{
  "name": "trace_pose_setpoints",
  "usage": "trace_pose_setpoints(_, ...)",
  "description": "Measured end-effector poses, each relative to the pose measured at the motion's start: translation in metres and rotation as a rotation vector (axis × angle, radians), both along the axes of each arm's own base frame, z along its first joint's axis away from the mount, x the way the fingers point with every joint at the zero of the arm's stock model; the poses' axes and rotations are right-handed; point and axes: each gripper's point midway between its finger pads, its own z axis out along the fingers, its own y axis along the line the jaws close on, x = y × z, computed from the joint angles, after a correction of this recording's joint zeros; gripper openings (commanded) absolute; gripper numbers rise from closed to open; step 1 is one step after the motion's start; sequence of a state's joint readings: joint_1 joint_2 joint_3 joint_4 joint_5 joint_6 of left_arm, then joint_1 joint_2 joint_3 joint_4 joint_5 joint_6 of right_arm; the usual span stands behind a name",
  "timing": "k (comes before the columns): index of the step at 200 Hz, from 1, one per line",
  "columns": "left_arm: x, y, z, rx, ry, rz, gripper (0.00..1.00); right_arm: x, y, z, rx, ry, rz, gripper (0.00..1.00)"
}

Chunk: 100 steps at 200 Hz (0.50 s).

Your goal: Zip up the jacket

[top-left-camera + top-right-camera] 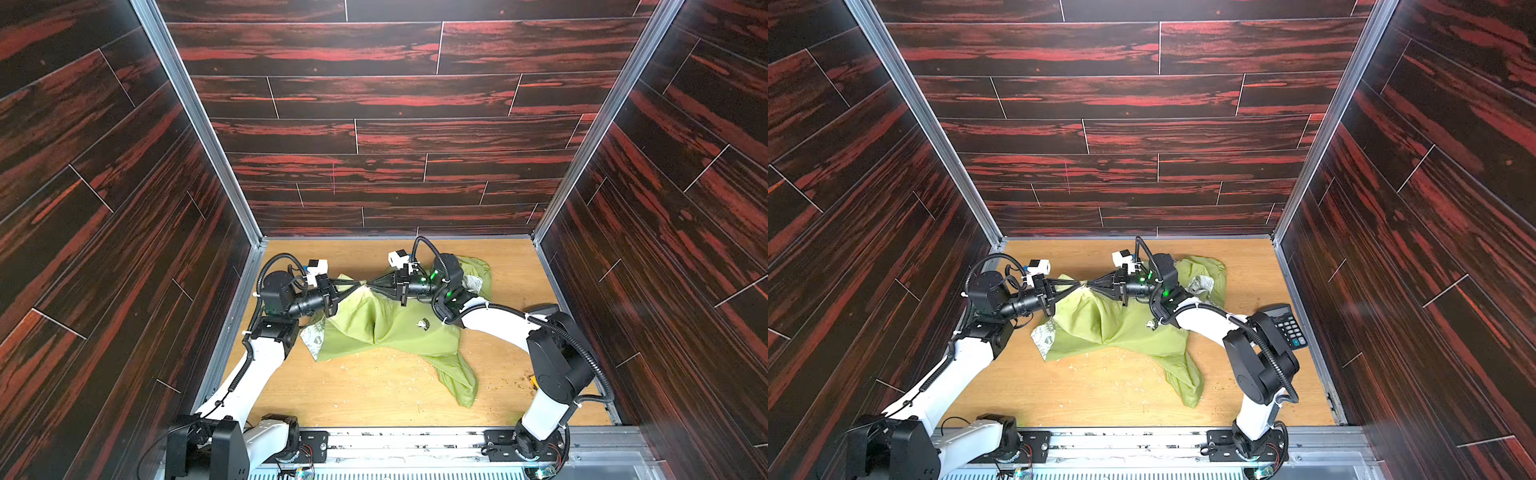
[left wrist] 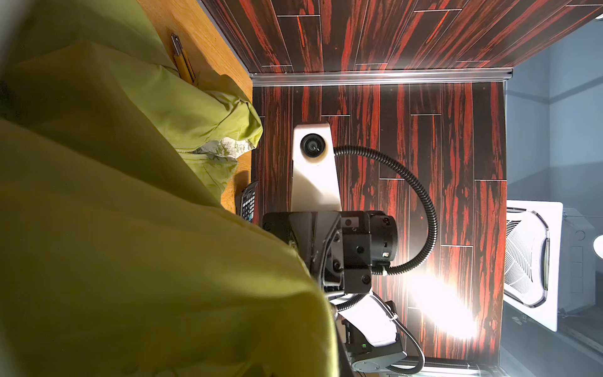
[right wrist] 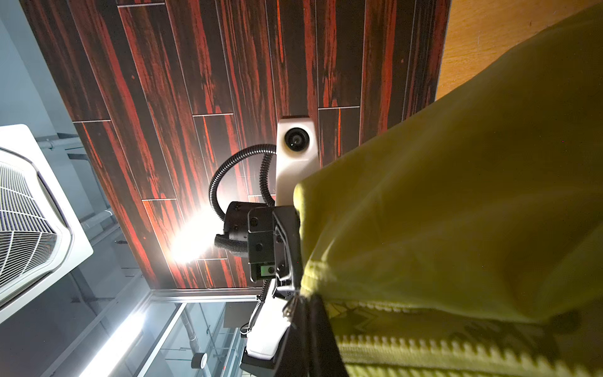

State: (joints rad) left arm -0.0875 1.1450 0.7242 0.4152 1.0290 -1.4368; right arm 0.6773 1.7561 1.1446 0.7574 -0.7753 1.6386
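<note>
Where the thin lime-green hooded jacket (image 1: 395, 328) drapes over the left gripper (image 1: 358, 285), its fingertips are hidden (grip cannot be told). The right gripper (image 1: 369, 285) is seen clamped shut on the raised zipper edge (image 3: 424, 346). The jacket is spread mid-table on the light wooden tabletop (image 1: 374, 399), long axis left-right, hood (image 1: 476, 268) rightward.

Lime-green jacket (image 1: 399, 332) with white patterned lining (image 1: 312, 340) on tan wood-grain table (image 1: 353, 397).
</note>
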Motion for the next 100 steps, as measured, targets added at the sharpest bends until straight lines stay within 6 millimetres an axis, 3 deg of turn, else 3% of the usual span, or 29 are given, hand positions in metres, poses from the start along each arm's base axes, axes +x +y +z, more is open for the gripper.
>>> trace_pose_setpoints(33, 0.000, 0.000, 0.000, 0.011, 0.005, -0.001, 0.27, 0.007, -0.010, -0.004, -0.035, 0.000, -0.024, 0.00)
trace_pose_setpoints(69, 0.000, 0.000, -0.003, 0.020, 0.008, -0.002, 0.00, 0.009, -0.017, -0.006, -0.067, -0.007, -0.040, 0.00)
trace_pose_setpoints(100, -0.001, 0.000, -0.004, 0.022, 0.014, -0.002, 0.00, 0.008, -0.017, -0.009, -0.085, -0.009, -0.036, 0.00)
